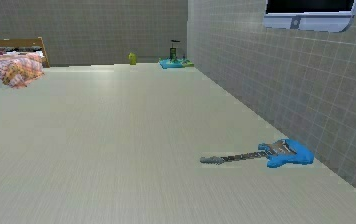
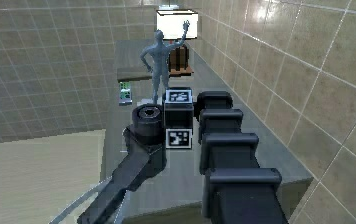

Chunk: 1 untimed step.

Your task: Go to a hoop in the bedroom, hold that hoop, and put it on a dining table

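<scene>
Here: gripper against a grey bench

In the arm side view the gripper [image 2: 142,112] shows against the grey bench [image 2: 181,170]. I cannot tell whether it holds anything or how its fingers stand. Beside it, toward that view's right, runs a row of black blocks [image 2: 231,150]. Just beyond the gripper stands a black box with white, black-marked squares [image 2: 125,95], and farther out a grey statue [image 2: 158,60] with one arm raised. The forward view adds a blue guitar [image 1: 284,153] on the floor [image 1: 106,140] and, far off, a bed [image 1: 14,65]. Where the hoop lies I cannot tell.

Dark segmented arm [image 2: 231,155], white black-marked squares [image 2: 178,137]
</scene>
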Tool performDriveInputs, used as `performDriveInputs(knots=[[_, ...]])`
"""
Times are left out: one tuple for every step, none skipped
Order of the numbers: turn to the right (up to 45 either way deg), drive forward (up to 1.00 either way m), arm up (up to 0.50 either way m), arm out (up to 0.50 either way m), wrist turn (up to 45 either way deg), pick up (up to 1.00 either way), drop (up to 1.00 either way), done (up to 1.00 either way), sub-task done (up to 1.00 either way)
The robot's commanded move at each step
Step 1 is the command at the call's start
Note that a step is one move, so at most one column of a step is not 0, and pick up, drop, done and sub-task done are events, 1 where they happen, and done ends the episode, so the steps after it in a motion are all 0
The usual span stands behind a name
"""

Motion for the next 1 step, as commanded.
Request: performDriveInputs(knots=[[0.0, 0.00, 0.00, 0.00, 45.0, 0.00, 0.00, 0.00, 0.00]])
